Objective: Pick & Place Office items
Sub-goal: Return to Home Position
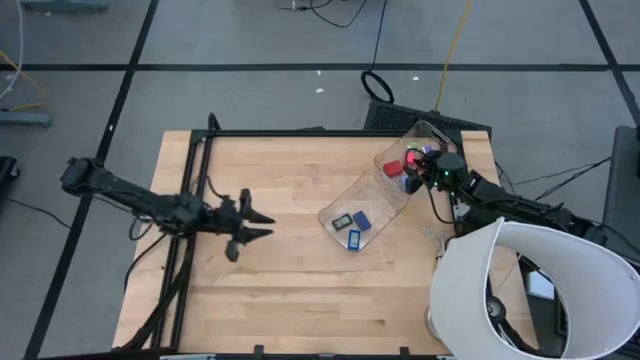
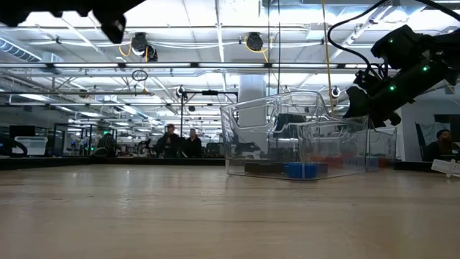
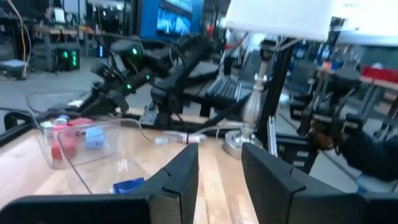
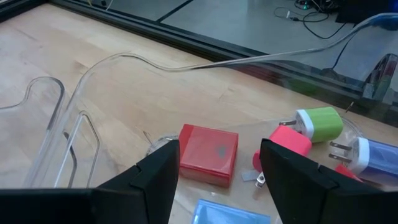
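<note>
A clear plastic bin (image 1: 372, 193) lies slantwise on the table's right half and shows in the low view (image 2: 273, 137). It holds the office items: a red block (image 4: 208, 154), a green plug (image 4: 320, 122), a pink piece (image 4: 290, 140), a blue-white plug (image 4: 373, 155), a light-blue piece (image 4: 230, 213). In a second clear bin beside it lie dark flat rectangles (image 1: 343, 220) and blue pieces (image 1: 362, 222). My right gripper (image 1: 428, 176) is open at the bin's far-right end, its fingers (image 4: 155, 180) above and short of the red block. My left gripper (image 1: 262, 222) moves mostly shut, raised over the table's left half. My right gripper (image 4: 217, 186) slants down into the bin's far-right end. Whether a finger touches the bin's wall, I cannot tell.
A white lampshade (image 1: 520, 290) stands over the table's near right corner. A black frame (image 1: 190, 200) runs along the table's left side and far edge. Cables (image 1: 445, 215) trail by the right arm. Bare wood lies between the left gripper and the bins.
</note>
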### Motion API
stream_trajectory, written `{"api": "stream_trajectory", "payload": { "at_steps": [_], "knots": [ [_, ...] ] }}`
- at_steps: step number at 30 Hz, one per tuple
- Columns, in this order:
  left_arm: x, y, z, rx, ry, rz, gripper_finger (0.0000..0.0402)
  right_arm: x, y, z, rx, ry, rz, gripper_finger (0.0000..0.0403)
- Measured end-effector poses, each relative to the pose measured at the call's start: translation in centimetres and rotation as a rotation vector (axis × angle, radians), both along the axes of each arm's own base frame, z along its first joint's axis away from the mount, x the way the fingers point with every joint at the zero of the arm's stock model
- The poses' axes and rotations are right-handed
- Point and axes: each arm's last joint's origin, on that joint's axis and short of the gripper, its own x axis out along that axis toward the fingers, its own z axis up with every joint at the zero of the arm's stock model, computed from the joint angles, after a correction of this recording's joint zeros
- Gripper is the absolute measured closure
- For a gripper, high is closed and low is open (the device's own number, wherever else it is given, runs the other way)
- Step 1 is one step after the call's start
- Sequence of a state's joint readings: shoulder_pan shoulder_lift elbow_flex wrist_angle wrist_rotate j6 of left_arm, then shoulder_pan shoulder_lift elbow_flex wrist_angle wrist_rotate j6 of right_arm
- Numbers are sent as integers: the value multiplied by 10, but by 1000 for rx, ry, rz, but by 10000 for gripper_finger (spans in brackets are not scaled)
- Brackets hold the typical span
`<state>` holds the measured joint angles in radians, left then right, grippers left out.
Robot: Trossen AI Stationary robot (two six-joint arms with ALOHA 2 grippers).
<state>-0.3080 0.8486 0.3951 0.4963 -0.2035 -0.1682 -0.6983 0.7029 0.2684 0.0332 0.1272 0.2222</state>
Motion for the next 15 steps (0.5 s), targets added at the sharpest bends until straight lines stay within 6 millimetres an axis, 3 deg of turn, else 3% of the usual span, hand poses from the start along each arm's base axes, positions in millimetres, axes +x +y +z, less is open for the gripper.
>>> {"api": "stream_trajectory", "payload": {
  "at_steps": [10,15],
  "knots": [
    [-47,15,-21,-32,-140,2,279,0,0,0,0,-1,-1,190],
    [-65,21,-19,-6,-218,9,279,0,0,0,-1,1,0,190]
  ]
}}
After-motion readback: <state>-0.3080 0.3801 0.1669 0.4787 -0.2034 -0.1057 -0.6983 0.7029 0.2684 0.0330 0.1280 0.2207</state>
